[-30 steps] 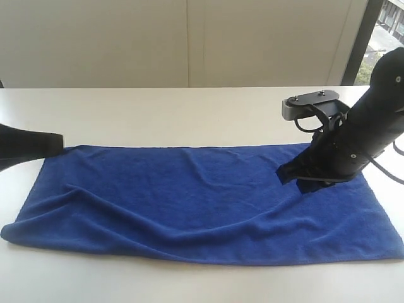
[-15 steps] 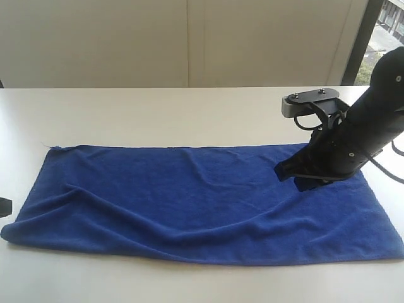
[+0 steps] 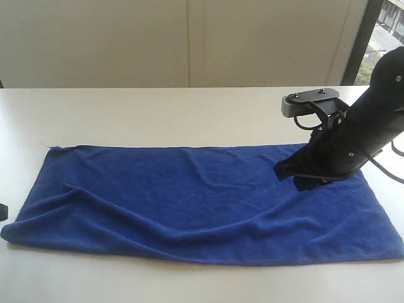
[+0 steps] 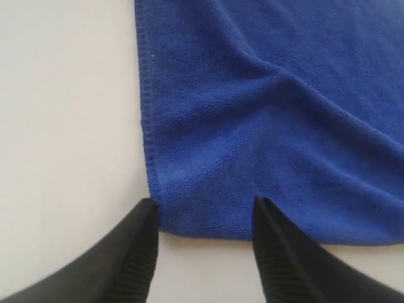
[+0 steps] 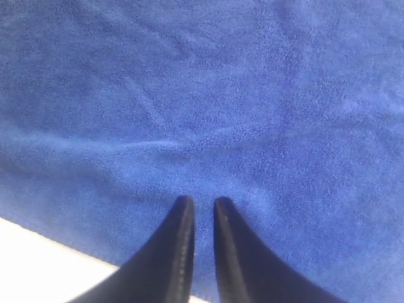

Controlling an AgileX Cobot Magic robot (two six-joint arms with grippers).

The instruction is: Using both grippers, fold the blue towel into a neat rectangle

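Left tool (image 4: 202,205): shifted from far-left to near-left corner of the blue towel (image 3: 189,202), jaws now wide astride it.
Right tool (image 3: 302,178): unmoved, narrow, far right.
Meaning: corner pinch probably next.

You've got a towel (image 3: 202,202) of deep, plain royal blue, no print on it, with a hem (image 4: 146,126) stitched in the same blue. The table (image 3: 158,113) under it is off-white. The left gripper (image 4: 203,202) and right gripper (image 5: 202,200) are black; the left one's fingers (image 4: 142,265) show fine ribbing. On the right, the mount (image 3: 309,101) is silver-grey. The far wall (image 3: 95,38) is cream.
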